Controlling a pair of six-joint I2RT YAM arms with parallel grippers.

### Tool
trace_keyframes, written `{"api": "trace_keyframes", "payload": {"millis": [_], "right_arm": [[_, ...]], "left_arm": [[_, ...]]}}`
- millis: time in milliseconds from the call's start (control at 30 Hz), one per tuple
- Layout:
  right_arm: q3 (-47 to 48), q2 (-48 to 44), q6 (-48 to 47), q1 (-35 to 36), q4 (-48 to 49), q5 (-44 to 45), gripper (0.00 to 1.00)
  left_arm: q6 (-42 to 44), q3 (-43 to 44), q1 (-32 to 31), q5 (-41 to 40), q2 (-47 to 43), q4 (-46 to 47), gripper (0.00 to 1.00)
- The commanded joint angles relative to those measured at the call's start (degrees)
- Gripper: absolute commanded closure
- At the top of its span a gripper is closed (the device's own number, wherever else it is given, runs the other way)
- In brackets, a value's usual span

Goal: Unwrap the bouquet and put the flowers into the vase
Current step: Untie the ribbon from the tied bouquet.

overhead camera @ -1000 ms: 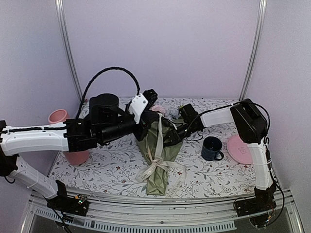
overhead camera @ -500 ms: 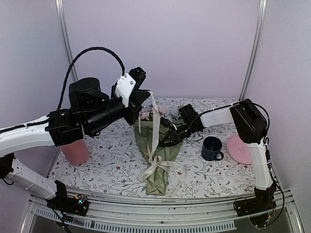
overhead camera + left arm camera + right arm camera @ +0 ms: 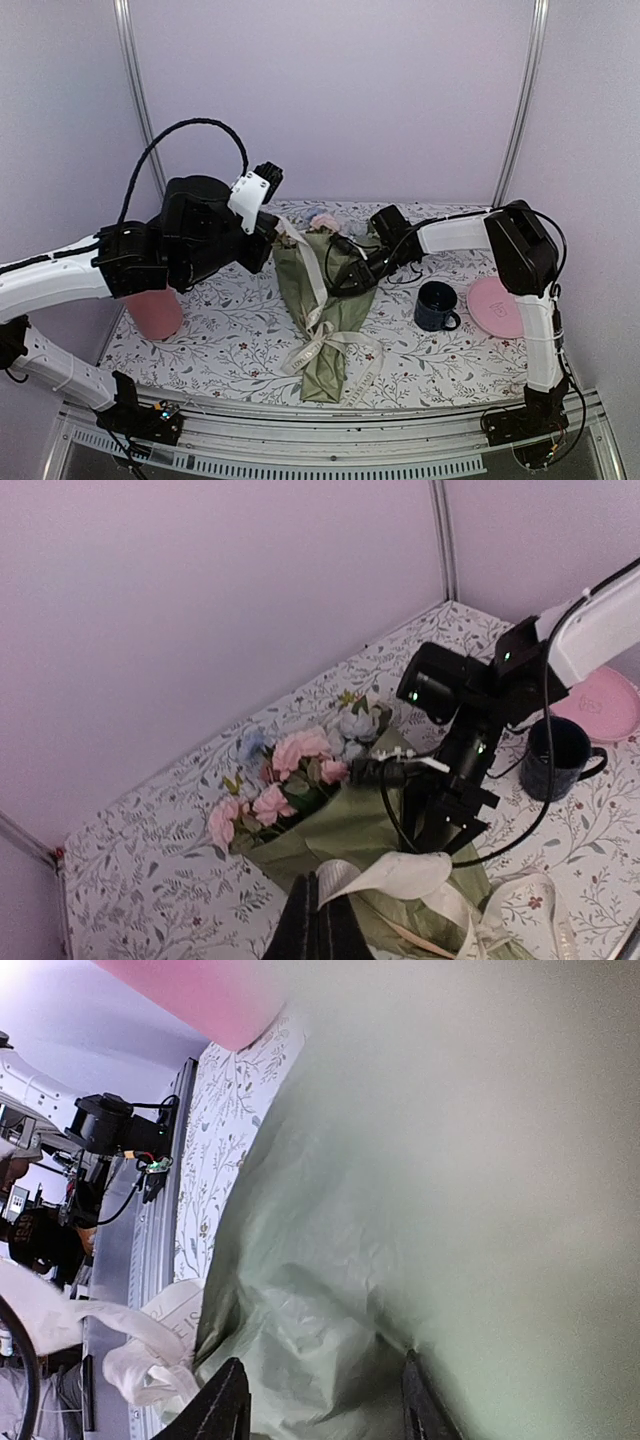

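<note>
Left pincer [image 3: 318, 920], pressed together, pinches cream ribbon [image 3: 400, 872] of the crinkled olive-green bouquet [image 3: 325, 300].

Green-wrapped bouquet [image 3: 325, 320] between two pincers

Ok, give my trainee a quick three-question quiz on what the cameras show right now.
1. True or false: the left pincer is shut on the cream ribbon.
2. What does the right pincer press against: A) the mug, B) the bouquet paper, C) the plate?
3. Fill in: the vase stands at the table's ____ side in the top view.

Key: 1 true. 2 B, its open fingers rest on olive paper. 3 left.
</note>
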Motion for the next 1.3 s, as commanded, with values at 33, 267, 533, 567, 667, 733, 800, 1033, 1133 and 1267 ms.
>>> {"api": "trace_keyframes", "payload": {"millis": [33, 267, 533, 567, 667, 733, 800, 1033, 1133, 1267], "right_arm": [[1.43, -9.41, -4.85, -2.44, -7.11, -1.29, 0.43], [-4.95, -20.00, -13.96, -3.45, -14.90, -0.01, 0.39], [-13.16, -28.05, -23.84, -3.38, -24.70, 7.16, 0.39], [-14.27, -28.96, -24.50, -3.39, -25.20, 8.31, 0.39], [-17.48, -31.88, -26.60, -3.38, -26.01, 11.28, 0.40], [-19.10, -33.77, -27.74, -3.41, -26.12, 12.55, 0.39], [-21.72, -35.25, -28.71, -3.37, -25.76, 13.55, 0.40], [-21.30, -33.08, -28.58, -2.40, -24.16, 17.74, 0.39], [-20.62, -31.98, -27.32, -1.86, -23.36, 19.00, 0.38], [-20.65, -29.53, -26.56, 0.00, -20.11, 21.58, 0.38]], "left_arm": [[-24.52, -0.23, 4.87, 2.48, 1.65, -22.67, 1.00], [-41.24, -3.09, 6.05, 10.46, 2.13, -39.51, 1.00], [-45.24, -7.28, 10.49, 21.63, 8.83, -48.19, 1.00], [-45.05, -7.22, 11.12, 21.87, 9.02, -48.33, 1.00], [-44.10, -6.35, 13.16, 22.55, 8.31, -48.63, 0.85], [-43.32, -4.60, 13.40, 22.23, 7.63, -49.13, 0.68], [-41.52, -2.09, 13.54, 21.39, 7.45, -48.57, 0.59], [-33.79, 2.63, 13.58, 23.52, 9.00, -36.75, 0.53], [-33.10, 3.07, 13.52, 23.05, 9.87, -34.26, 0.51], [-30.25, -1.18, 13.56, 26.43, 7.48, -20.64, 0.46]]}}
